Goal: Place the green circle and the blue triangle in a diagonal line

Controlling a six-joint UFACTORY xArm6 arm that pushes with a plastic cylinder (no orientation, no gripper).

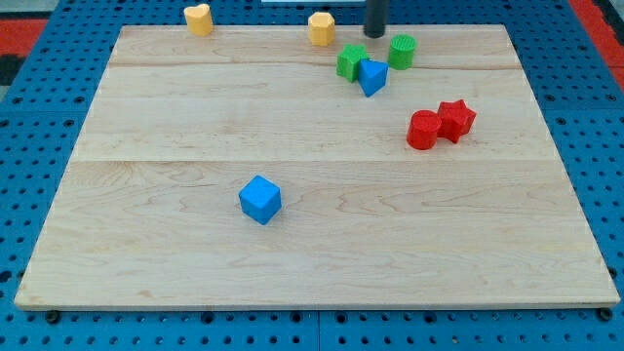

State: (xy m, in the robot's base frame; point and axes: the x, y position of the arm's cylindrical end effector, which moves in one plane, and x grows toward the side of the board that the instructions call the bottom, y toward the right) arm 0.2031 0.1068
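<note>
Blocks crowd the view's top right of the wooden board, and that is where our work lies. My tip hangs near the board's top edge, just left of the green circle and above the blue triangle; it seems to stand a little apart from both, though from this angle we cannot be sure it is not brushing the circle's side. We carry no gripper at all, only the bare rod, so nothing is clasped or let go.

The green circle sits up and to the right of the blue triangle, so the two already lie roughly on a slant. A green block of uneven shape (perhaps a star) touches the triangle on its left and muddles the line. We judge the step in hand to be the final trimming of that slant. The next move calls for a short, gentle nudge on one of the two, without dragging the other green block along.

Elsewhere lie a yellow heart-like block, a yellow block, a red cylinder touching a red star, and a blue cube well apart. We can read no brand, label or writing anywhere.
</note>
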